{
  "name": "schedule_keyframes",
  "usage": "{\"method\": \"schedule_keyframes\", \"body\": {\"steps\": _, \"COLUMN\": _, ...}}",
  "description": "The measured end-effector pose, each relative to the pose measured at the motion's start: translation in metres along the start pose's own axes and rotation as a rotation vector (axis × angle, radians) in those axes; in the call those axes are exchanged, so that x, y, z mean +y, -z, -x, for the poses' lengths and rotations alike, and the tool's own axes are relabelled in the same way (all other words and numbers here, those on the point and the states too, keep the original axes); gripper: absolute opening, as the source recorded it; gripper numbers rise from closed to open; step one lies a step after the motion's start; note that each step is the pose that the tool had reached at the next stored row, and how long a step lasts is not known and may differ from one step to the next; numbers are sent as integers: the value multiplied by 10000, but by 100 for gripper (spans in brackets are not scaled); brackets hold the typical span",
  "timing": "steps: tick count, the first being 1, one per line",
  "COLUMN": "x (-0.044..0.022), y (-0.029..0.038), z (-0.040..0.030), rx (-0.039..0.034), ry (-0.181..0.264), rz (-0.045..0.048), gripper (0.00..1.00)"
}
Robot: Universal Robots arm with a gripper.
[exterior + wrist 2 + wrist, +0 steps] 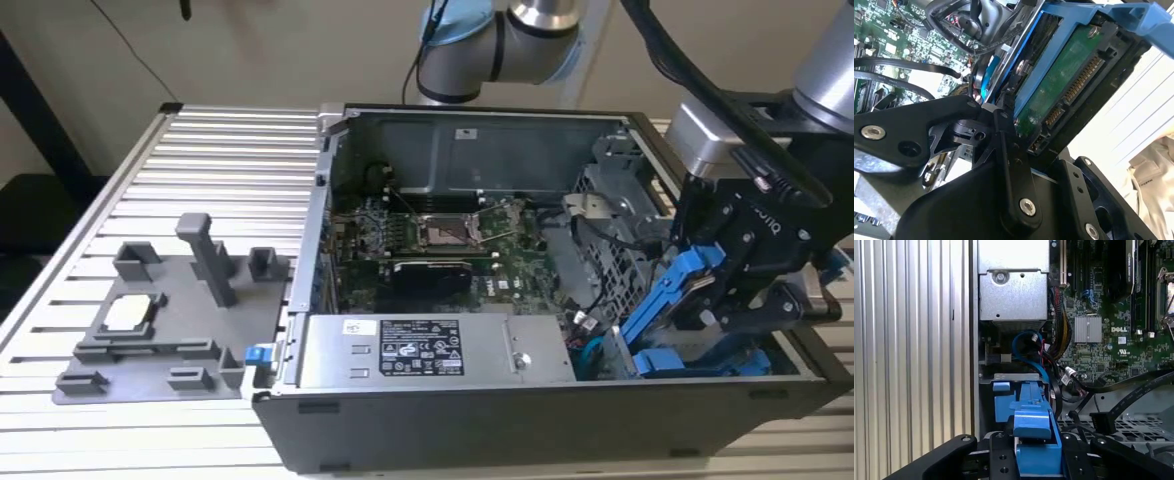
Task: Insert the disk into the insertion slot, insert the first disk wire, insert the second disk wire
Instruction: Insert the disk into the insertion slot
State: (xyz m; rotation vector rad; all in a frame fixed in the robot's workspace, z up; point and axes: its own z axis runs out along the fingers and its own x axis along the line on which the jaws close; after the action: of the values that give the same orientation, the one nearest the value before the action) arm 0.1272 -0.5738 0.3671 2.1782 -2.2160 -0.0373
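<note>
— Disk (663,300), the flat silver-grey hard drive in its bright blue plastic carrier frame: where is it?
— Pinched in the black pincer (727,300), steeply tilted, its low end near the insertion slot (625,348), the rectangular bay of the grey sheet-metal cage.
— How to seat it well?
— Square the carrier to the bay, keep the black cables (904,66) clear and push evenly, I'd judge.
— And the arm?
— Wrist at the exterior view's right, above the open grey computer case (441,410), pincer pointing down.
</note>
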Motion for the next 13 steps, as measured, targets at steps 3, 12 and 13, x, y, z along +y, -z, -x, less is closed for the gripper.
{"method": "schedule_keyframes", "body": {"steps": 3, "x": 0, "y": 0, "z": 0, "rx": 2, "ry": 0, "rz": -1, "gripper": 35}}
{"method": "schedule_keyframes", "body": {"steps": 12, "x": 2, "y": 45, "z": 0, "rx": -1, "ry": 0, "rz": 0, "gripper": 47}}
{"method": "schedule_keyframes", "body": {"steps": 13, "x": 3, "y": 62, "z": 0, "rx": 0, "ry": 0, "rz": 0, "gripper": 47}}
